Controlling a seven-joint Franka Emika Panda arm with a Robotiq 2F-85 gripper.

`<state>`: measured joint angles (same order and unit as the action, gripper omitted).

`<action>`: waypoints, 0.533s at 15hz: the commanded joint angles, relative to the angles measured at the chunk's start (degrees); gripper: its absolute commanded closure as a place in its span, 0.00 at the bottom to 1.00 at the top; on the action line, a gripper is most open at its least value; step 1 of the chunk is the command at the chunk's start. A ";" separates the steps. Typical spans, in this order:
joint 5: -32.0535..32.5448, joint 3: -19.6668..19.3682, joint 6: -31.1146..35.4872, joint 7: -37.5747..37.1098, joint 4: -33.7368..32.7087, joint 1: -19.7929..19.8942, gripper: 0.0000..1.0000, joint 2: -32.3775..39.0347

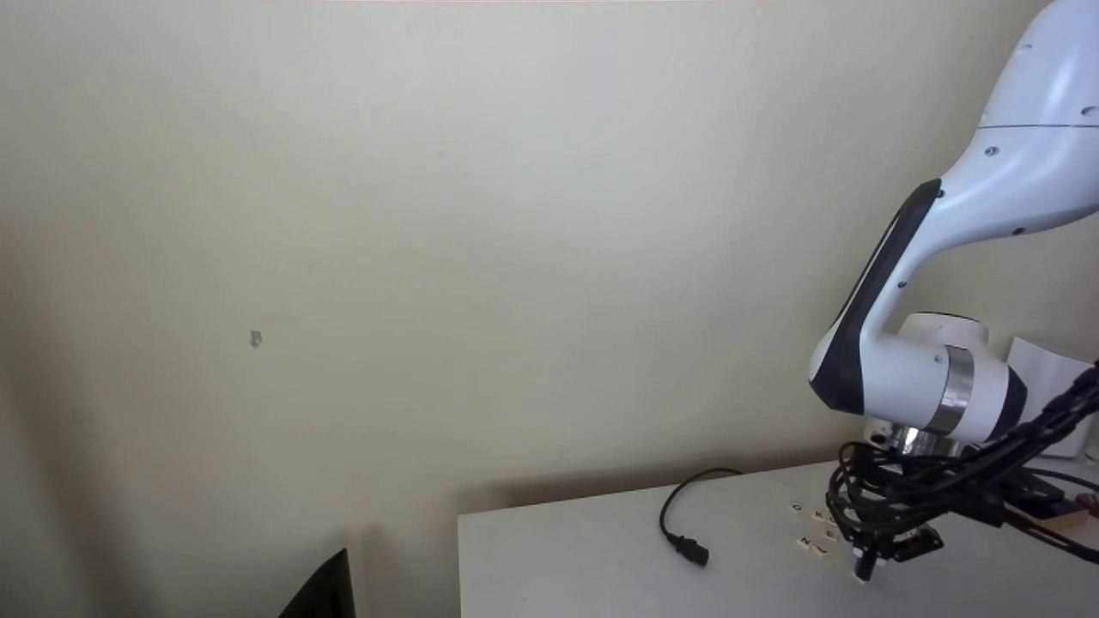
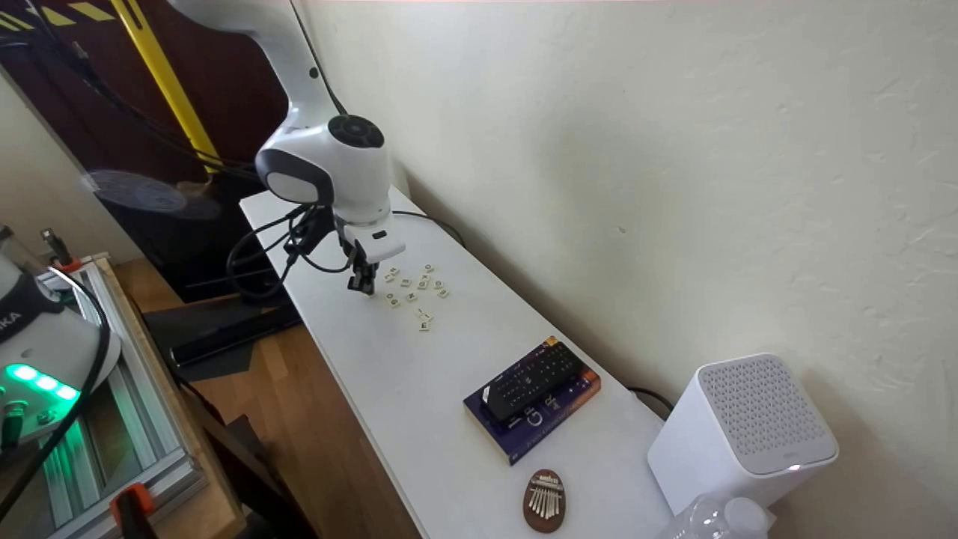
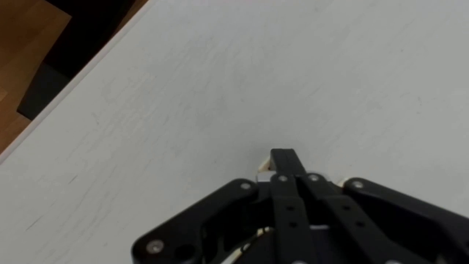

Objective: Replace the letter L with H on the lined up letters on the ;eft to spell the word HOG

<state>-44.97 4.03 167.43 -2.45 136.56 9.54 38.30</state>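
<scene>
My gripper (image 3: pixel 283 156) is shut, its two black fingertips pressed together, with no tile visible between them. It points down at the white table in both exterior views (image 1: pixel 864 568) (image 2: pixel 362 286). A cream letter tile (image 3: pixel 263 165) lies partly hidden beside and behind the fingertips; its letter cannot be read. A tile with a round letter (image 3: pixel 244 248) shows in part below the finger linkage. In an exterior view a pair of tiles (image 2: pixel 392 300) lies just right of the gripper, perhaps O and G. I cannot tell which tiles are H and L.
Several loose letter tiles (image 2: pixel 424 281) lie on the white table (image 2: pixel 397 359) near the gripper. A dark book (image 2: pixel 535 427) with a black remote (image 2: pixel 533 380), a thumb piano (image 2: pixel 544 501) and a white speaker (image 2: pixel 741 427) stand farther along. A black cable plug (image 1: pixel 689 550) lies near the wall.
</scene>
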 commanded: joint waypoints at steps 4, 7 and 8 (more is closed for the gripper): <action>-1.48 0.99 0.85 -0.40 -2.94 1.95 1.00 2.74; -1.43 0.96 0.81 -0.57 -3.35 2.19 1.00 2.87; -1.39 0.92 0.77 -0.66 -3.50 2.25 1.00 2.91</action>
<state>-44.97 4.06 167.45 -2.81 135.09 10.79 38.85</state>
